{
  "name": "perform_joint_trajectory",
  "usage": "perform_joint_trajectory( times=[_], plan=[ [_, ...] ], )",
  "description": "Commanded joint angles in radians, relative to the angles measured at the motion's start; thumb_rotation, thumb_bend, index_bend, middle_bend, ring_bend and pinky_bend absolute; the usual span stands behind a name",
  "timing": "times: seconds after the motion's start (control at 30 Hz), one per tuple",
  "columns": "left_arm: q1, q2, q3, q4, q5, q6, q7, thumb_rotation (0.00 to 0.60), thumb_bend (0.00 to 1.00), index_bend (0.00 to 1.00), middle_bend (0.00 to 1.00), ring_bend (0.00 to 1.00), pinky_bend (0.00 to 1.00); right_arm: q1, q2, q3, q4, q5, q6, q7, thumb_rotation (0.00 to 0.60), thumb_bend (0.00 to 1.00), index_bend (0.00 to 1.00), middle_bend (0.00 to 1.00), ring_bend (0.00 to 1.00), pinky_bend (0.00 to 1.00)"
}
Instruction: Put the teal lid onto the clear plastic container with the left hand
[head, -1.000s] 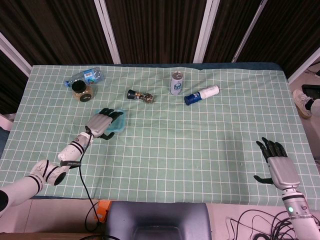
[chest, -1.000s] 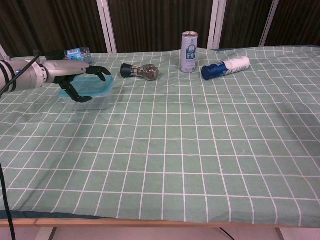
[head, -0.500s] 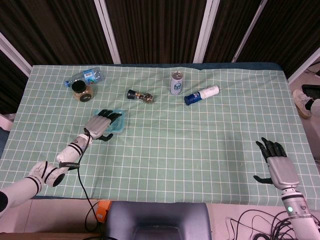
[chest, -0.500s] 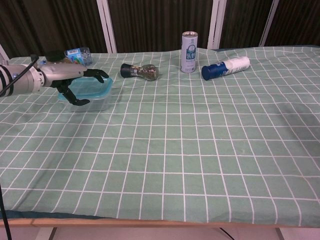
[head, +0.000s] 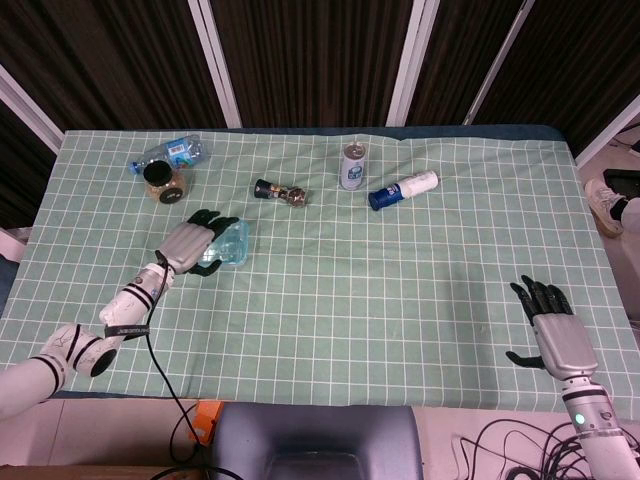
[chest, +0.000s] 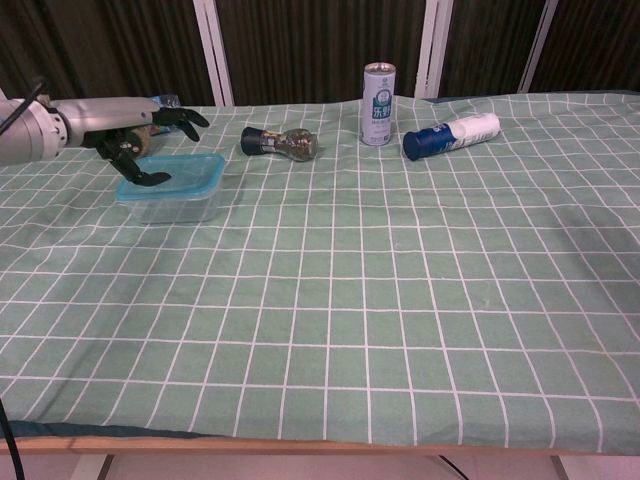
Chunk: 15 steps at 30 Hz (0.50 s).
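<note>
My left hand (chest: 135, 135) has lifted off the teal lid (chest: 172, 172) since a second ago — fingers spread, holding nothing, hovering above the lid's ten o'clock corner. The lid now sits flat on the clear plastic container (chest: 170, 203), so I judge the task done and only withdrawal remains. At twelve o'clock of my hand lie a jar (head: 163, 182) and a water bottle (head: 166, 152); open cloth lies toward six, well short of the table edge (chest: 250, 445). Far to three o'clock my right hand (head: 556, 326) rests open and empty near the near edge.
</note>
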Motion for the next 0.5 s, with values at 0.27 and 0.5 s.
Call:
perform_joint_trajectory(
  times=[0.27, 0.5],
  plan=[
    [0.047, 0.057, 0.008, -0.044, -0.065, -0.024, 0.048, 0.6, 0.39, 0.0, 0.21, 0.11, 0.02, 0.002, -0.005, -0.002, 0.002, -0.001, -0.004, -0.006, 0.6, 0.06, 0.0, 0.0, 0.0, 0.0],
    [0.079, 0.065, 0.021, -0.111, -0.02, 0.04, 0.048, 0.6, 0.39, 0.0, 0.23, 0.12, 0.02, 0.008, -0.01, 0.0, 0.004, 0.011, -0.018, -0.018, 0.6, 0.06, 0.0, 0.0, 0.0, 0.0]
  ],
)
